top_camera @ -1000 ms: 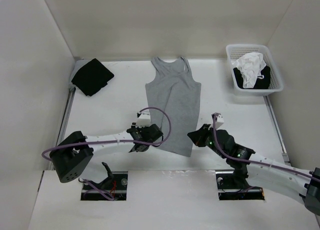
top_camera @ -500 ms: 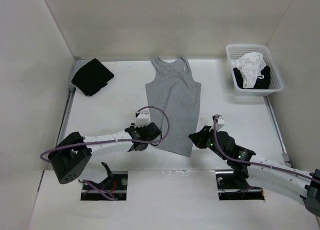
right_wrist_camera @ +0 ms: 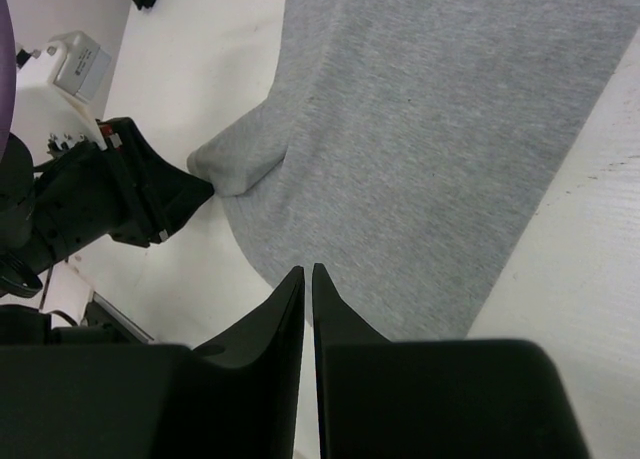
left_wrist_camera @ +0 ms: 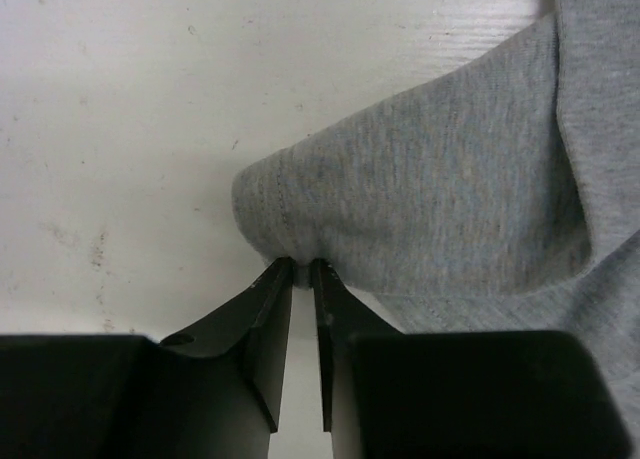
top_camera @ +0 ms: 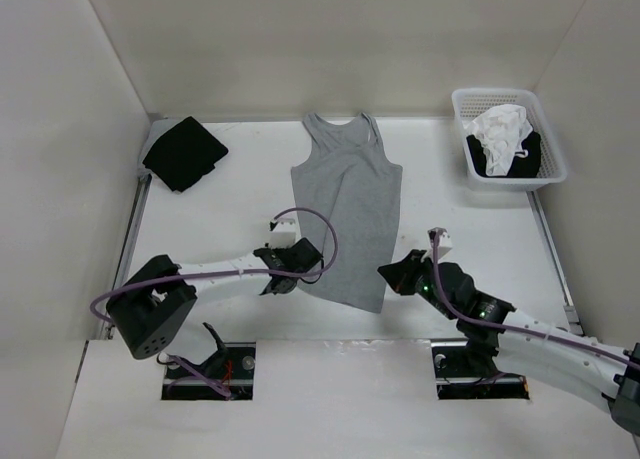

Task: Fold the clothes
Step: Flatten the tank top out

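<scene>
- The white bench (top_camera: 200,229) carries everything and is walled on three sides.
- The light grey tank top (top_camera: 348,204) lies spread flat along the middle of the bench. Its straps point to the far wall and its hem lies towards the arms. The lower left corner of the hem is bunched into a small raised fold (left_wrist_camera: 290,204).
- A white basket (top_camera: 553,149) sits in the far right corner, well apart from the tank top. It holds a white garment (top_camera: 500,127) on top of a black garment (top_camera: 500,165).
- A black cloth (top_camera: 184,152) lies folded in the far left corner.
- The left jaws are pinched on the raised fold at the hem corner (only a thin slit shows between them). Their tips meet the edge of the grey fabric.
- The right jaws are drawn almost together, with nothing seen between them. They sit over the tank top's hem near its lower right corner, but I cannot tell whether they touch the cloth.
</scene>
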`<action>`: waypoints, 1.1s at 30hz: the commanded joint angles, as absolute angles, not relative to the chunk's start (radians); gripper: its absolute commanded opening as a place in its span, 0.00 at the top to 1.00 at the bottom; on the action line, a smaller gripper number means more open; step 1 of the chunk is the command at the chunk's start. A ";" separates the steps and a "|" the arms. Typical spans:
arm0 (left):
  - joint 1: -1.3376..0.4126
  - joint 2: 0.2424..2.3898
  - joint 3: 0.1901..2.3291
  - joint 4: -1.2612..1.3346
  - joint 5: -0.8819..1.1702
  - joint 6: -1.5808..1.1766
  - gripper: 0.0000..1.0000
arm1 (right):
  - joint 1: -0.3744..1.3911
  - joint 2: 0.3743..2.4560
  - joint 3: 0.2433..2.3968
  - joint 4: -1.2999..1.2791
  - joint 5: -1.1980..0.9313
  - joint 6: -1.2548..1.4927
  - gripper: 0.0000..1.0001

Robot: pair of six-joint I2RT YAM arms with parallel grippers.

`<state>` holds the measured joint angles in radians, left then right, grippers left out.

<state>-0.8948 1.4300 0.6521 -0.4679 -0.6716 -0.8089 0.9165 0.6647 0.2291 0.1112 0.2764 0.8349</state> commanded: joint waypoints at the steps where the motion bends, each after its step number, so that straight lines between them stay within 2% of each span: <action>1: -0.880 1.451 0.657 -0.462 -0.614 -0.802 0.90 | 0.904 0.646 0.245 0.104 0.282 0.833 0.88; 6: -0.880 1.321 0.644 -0.459 -0.583 -0.798 0.97 | 0.887 0.643 0.253 0.043 0.287 0.833 0.81; 10: -0.860 1.154 0.646 -0.474 -0.528 -0.795 0.99 | 0.890 0.664 0.264 -0.037 0.304 0.891 0.68; 16: -0.769 0.921 0.644 -0.430 -0.330 -0.795 1.00 | 0.952 0.736 0.299 -0.184 0.380 0.998 0.56; 21: -0.615 0.764 0.601 -0.371 -0.128 -0.819 0.99 | 1.034 0.845 0.357 -0.253 0.374 1.054 0.50; 25: -0.467 0.668 0.516 -0.304 0.041 -0.877 0.99 | 1.126 0.913 0.368 -0.268 0.373 1.167 0.49; 33: -0.211 0.574 0.333 -0.149 0.340 -0.977 0.98 | 1.173 0.992 0.387 -0.353 0.437 1.345 0.62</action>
<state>-0.2638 0.5957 0.3752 -0.2687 0.1711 -0.9230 1.1603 0.9764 0.3363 -0.2932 0.3836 1.2510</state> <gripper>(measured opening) 0.018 0.388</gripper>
